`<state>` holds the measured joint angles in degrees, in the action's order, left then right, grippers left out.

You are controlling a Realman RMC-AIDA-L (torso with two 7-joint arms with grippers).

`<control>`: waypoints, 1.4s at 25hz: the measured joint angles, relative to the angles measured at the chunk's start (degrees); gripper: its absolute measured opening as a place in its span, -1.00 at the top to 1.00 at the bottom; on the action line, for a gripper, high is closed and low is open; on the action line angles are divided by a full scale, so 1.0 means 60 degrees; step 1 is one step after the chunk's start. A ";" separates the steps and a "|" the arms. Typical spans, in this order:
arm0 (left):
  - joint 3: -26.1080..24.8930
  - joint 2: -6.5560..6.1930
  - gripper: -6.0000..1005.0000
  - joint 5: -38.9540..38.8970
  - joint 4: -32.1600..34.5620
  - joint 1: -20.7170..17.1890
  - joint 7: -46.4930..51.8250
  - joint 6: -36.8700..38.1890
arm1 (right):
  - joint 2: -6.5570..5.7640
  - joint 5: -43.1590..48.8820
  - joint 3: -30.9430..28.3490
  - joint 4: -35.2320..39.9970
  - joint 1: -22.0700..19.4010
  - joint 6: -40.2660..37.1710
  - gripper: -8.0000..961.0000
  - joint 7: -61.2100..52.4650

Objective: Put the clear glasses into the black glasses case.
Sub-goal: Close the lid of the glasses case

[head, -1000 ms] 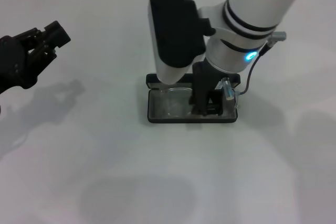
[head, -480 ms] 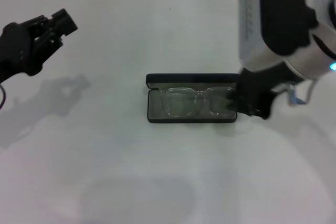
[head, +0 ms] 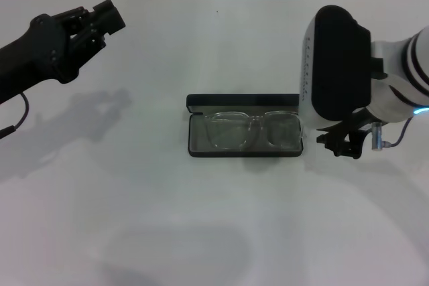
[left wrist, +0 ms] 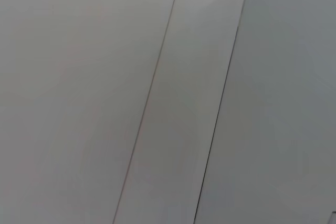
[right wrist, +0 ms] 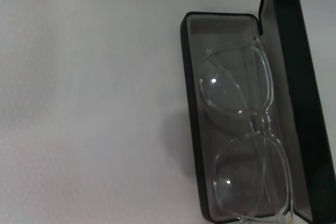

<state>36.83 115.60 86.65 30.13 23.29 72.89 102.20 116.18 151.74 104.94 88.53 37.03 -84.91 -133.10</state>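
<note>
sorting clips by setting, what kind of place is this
Probably a lab or test bench, not a home: a bare white table, two robot arms, and only the black glasses case holding the clear glasses.

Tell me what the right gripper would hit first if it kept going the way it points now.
Probably the bare table. The right gripper points down beside the black case with the clear glasses inside, apart from it. Height above the table is unclear.

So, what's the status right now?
Right tool beside case, empty. Left tool far off, raised. Clear glasses lying inside open black glasses case. Nothing obstructing.
</note>
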 joint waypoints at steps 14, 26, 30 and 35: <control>-0.0059 0.0054 0.63 0.0003 -0.0013 -0.0237 -0.0007 -0.0014 | 0.0001 0.0194 0.0847 -0.1598 0.0783 0.1277 0.74 0.0076; -0.0059 0.0055 0.63 -0.0003 -0.0013 -0.0318 -0.0070 -0.0013 | 0.0001 0.0195 0.1183 -0.2410 0.1309 0.1770 0.74 0.0094; -0.0059 0.0054 0.63 -0.0015 -0.0013 -0.0330 -0.0074 -0.0013 | 0.0001 0.0188 0.1186 -0.2472 0.1314 0.1893 0.74 0.0105; -0.0059 0.0054 0.63 -0.0017 -0.0013 -0.0332 -0.0078 -0.0013 | 0.0001 0.0121 0.1186 -0.2514 0.1314 0.1952 0.74 0.0183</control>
<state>36.47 115.92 86.54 30.06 21.30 72.42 102.13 116.19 152.47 112.06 73.45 44.91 -73.20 -132.00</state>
